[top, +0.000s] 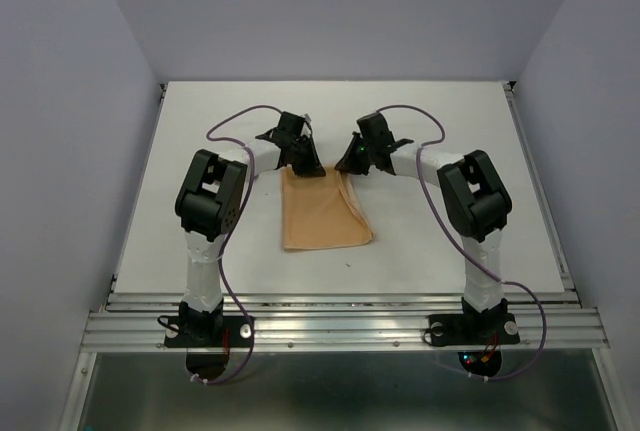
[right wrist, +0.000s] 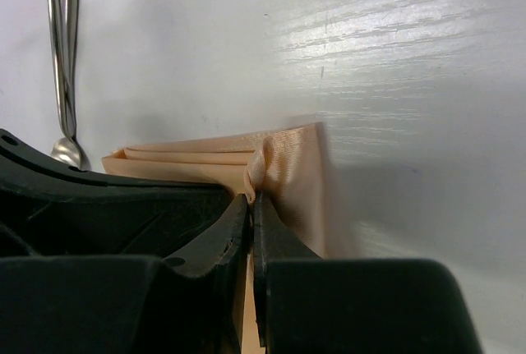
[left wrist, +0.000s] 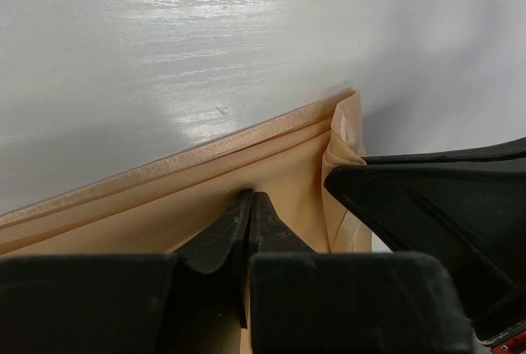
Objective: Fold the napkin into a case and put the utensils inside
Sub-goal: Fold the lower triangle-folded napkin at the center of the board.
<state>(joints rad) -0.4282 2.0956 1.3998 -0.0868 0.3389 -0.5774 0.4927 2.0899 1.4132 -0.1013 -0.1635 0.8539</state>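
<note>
The peach-orange napkin (top: 322, 213) lies folded into an oblong on the white table, with layered edges along its far side (left wrist: 164, 181). My left gripper (top: 303, 163) sits near the middle of the napkin's far edge, jaws shut with the tips (left wrist: 249, 198) pressed into the cloth. At the far right corner my right gripper (top: 347, 163) is shut, and a pucker of napkin (right wrist: 259, 169) is pinched between its tips (right wrist: 251, 199). Silver utensils (right wrist: 63, 50) lie beyond the napkin in the right wrist view, a spoon bowl (right wrist: 70, 153) near the cloth. The top view hides them behind the arms.
The two grippers are close together; each shows as a black shape in the other's wrist view (left wrist: 436, 198) (right wrist: 107, 198). Purple cables (top: 235, 121) loop over the table. A metal rail (top: 340, 323) runs along the near edge, and lavender walls enclose the table.
</note>
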